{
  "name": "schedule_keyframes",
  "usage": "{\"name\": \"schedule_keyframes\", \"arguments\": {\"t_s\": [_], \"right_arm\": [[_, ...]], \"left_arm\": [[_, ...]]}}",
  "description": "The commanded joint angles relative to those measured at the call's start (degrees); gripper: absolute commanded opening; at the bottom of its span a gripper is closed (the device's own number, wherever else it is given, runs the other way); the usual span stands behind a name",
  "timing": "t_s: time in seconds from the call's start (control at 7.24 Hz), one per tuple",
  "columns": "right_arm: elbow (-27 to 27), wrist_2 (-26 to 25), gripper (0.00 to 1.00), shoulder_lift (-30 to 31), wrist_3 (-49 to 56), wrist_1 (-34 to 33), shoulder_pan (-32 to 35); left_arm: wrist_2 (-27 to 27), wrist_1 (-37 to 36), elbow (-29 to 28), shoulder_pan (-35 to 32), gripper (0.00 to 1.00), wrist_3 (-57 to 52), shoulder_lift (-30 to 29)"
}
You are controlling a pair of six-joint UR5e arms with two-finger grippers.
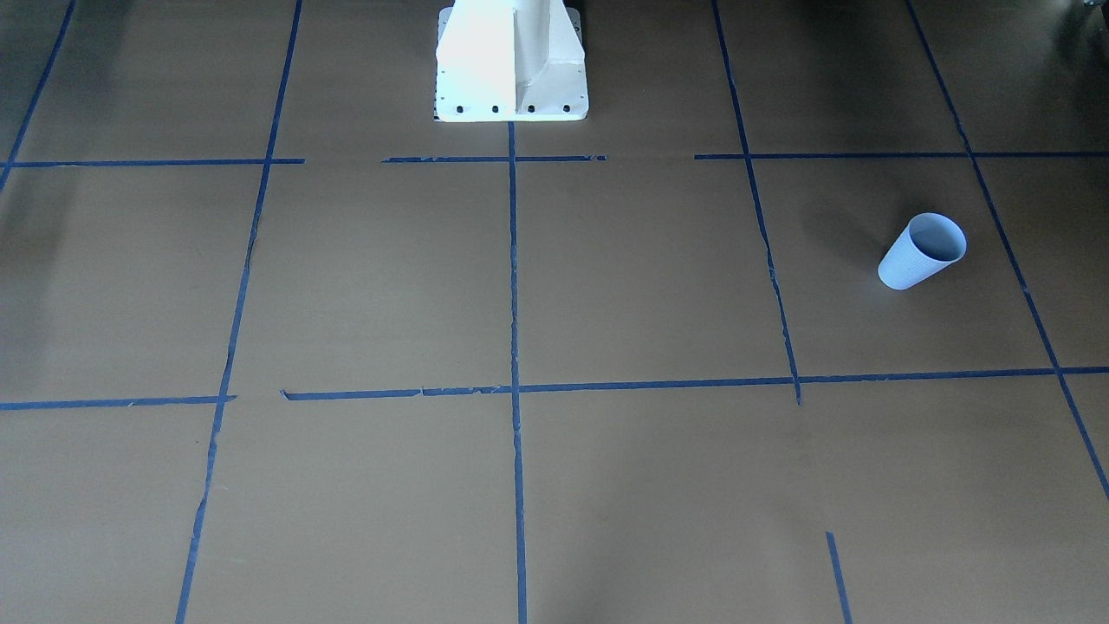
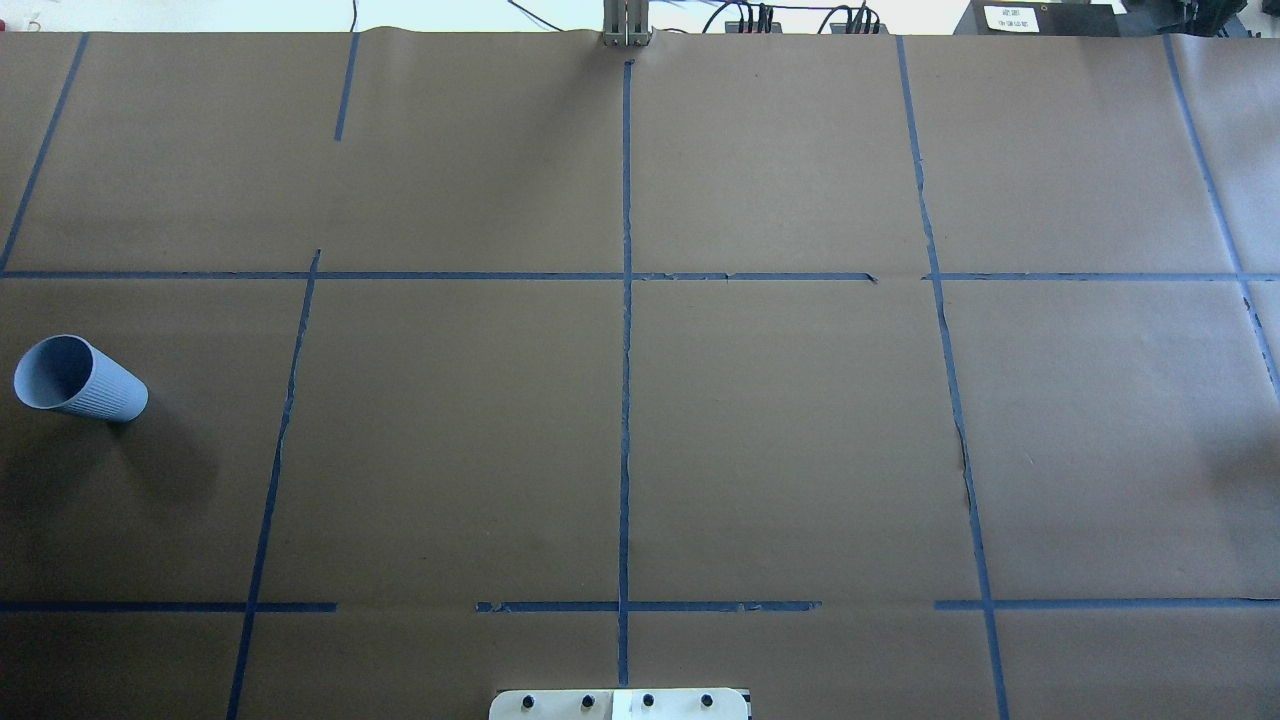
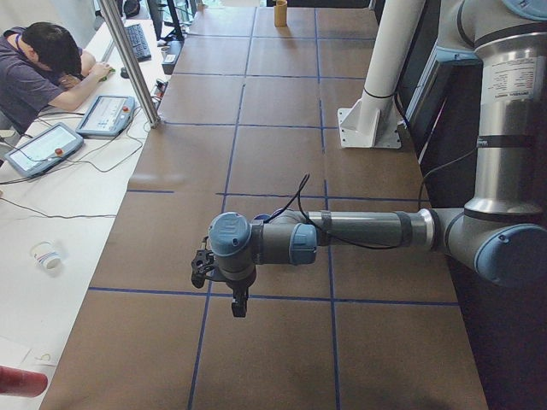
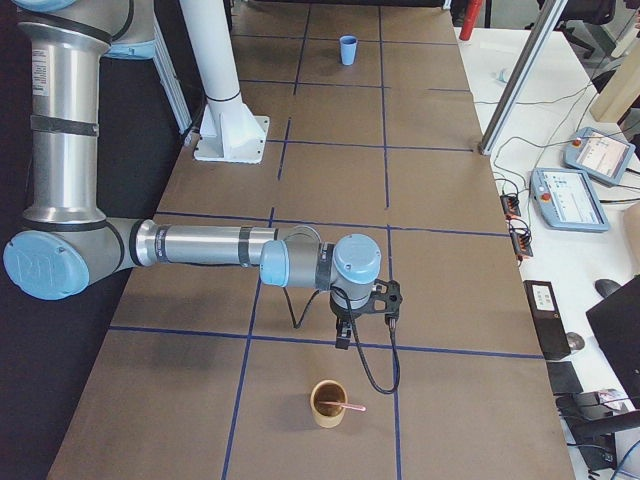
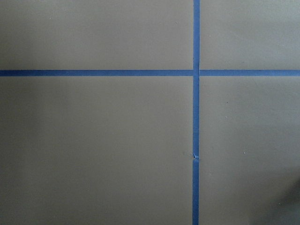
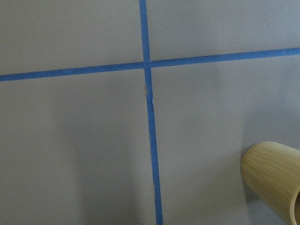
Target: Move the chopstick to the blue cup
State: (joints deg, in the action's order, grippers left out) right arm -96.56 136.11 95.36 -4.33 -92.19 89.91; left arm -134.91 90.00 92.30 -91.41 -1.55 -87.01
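Observation:
The pale blue cup stands upright at the table's left end, also seen as blue cup and far off as blue cup. The orange-pink chopstick rests in a bamboo cup at the right end, its tip poking out over the rim. My right gripper hangs above the table a little short of the bamboo cup. My left gripper hovers over a tape crossing at the left end. Both grippers show only in the side views, and they are open.
The white robot base stands at the table's middle edge. Blue tape lines divide the brown paper surface. A person sits at a side desk with teach pendants. More pendants and cables lie beside the table.

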Motion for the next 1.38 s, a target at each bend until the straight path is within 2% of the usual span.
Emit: {"name": "schedule_keyframes", "arguments": {"t_s": [0.0, 0.83, 1.11, 1.24], "right_arm": [[0.0, 0.0, 1.0, -0.1, -0.2, 0.1, 0.0], [-0.3, 0.0, 1.0, -0.4, -0.3, 0.1, 0.0], [-0.6, -0.1, 1.0, -0.8, -0.4, 0.1, 0.0], [-0.6, 0.0, 1.0, -0.9, -0.5, 0.1, 0.0]], "left_arm": [[0.0, 0.1, 0.1, 0.0, 1.0, 0.1, 0.0], [0.1, 1.2, 1.0, 0.2, 1.0, 0.2, -0.4], [0.0, 5.8, 1.7, 2.8, 1.0, 1.3, -0.4], [-0.1, 5.9, 4.2, 5.7, 1.0, 6.2, -0.4]]}}
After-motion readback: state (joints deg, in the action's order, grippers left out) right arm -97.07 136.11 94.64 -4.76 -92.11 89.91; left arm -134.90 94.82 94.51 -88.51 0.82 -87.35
